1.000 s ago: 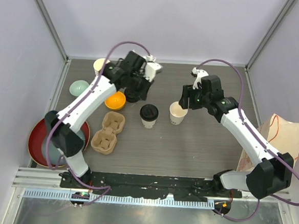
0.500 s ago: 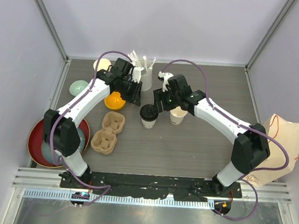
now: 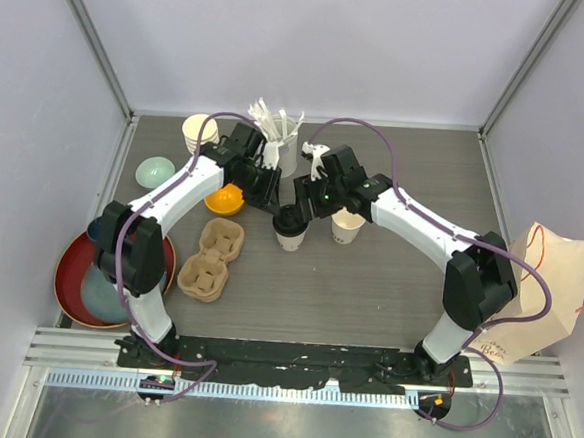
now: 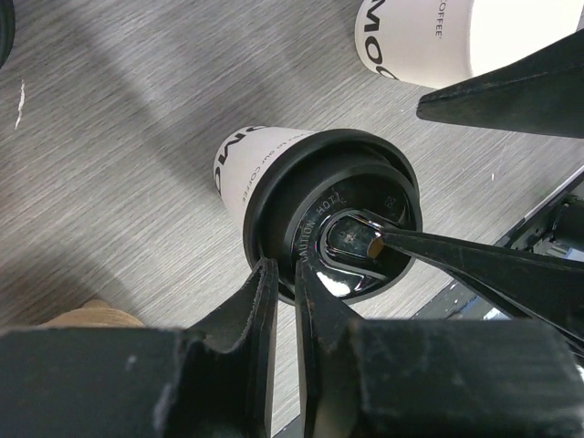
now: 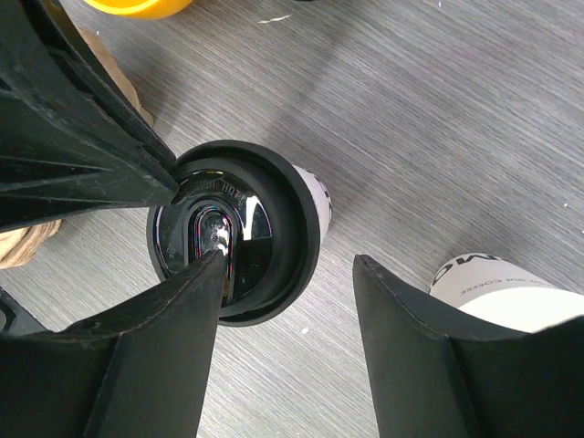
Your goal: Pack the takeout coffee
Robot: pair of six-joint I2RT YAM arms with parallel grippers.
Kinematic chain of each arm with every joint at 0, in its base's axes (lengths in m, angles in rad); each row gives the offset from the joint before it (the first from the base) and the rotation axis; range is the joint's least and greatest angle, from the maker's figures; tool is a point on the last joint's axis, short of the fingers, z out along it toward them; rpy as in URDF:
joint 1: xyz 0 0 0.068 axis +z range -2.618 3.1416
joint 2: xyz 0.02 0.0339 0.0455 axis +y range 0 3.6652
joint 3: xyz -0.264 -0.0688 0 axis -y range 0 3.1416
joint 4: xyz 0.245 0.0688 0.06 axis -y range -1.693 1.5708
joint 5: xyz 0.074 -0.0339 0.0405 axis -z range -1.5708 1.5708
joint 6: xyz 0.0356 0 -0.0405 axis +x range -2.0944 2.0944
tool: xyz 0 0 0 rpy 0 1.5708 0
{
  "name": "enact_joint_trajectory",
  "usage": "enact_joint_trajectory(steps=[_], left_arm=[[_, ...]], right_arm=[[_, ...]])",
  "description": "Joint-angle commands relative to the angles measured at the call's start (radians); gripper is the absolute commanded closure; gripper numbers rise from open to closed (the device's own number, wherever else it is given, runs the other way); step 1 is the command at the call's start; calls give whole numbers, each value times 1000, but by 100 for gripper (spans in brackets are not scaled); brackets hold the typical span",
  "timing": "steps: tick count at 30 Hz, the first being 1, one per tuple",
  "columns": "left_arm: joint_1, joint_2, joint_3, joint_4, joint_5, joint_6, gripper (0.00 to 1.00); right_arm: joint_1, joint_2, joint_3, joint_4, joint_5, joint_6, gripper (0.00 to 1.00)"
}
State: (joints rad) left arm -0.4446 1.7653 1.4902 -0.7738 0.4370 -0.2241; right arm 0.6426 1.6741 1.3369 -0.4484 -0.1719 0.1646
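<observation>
The small white paper cup with the round black plastic lid (image 3: 290, 229) stood upright mid-table, just left of a lidless white paper cup (image 3: 348, 226) and right of the brown moulded-pulp cup carrier (image 3: 210, 259). Both grippers hung directly over it, its axis running straight down beneath them. The right gripper (image 5: 290, 263) was spread open, with one fingertip in the lid's recess and the other clear of the cup's right side. The left gripper (image 4: 285, 274) had its fingers almost together at the lid's rim — possibly pinching it, though the rim there was hidden. The left arm was nearer the carrier.
</observation>
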Motion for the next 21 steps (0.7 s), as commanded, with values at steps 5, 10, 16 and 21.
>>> enact_joint_trajectory(steps=[5, 10, 16, 21], left_arm=[[10, -32, -15, 42, 32, -4, 85], [9, -29, -25, 39, 49, 0, 85], [6, -53, 1, 28, 78, 8, 80], [3, -67, 47, -8, 83, 38, 76]], right_arm=[[5, 15, 25, 27, -32, 0, 38], [5, 7, 1, 30, -23, 0, 41], [5, -28, -39, 54, -20, 7, 42], [5, -53, -18, 57, -18, -2, 36]])
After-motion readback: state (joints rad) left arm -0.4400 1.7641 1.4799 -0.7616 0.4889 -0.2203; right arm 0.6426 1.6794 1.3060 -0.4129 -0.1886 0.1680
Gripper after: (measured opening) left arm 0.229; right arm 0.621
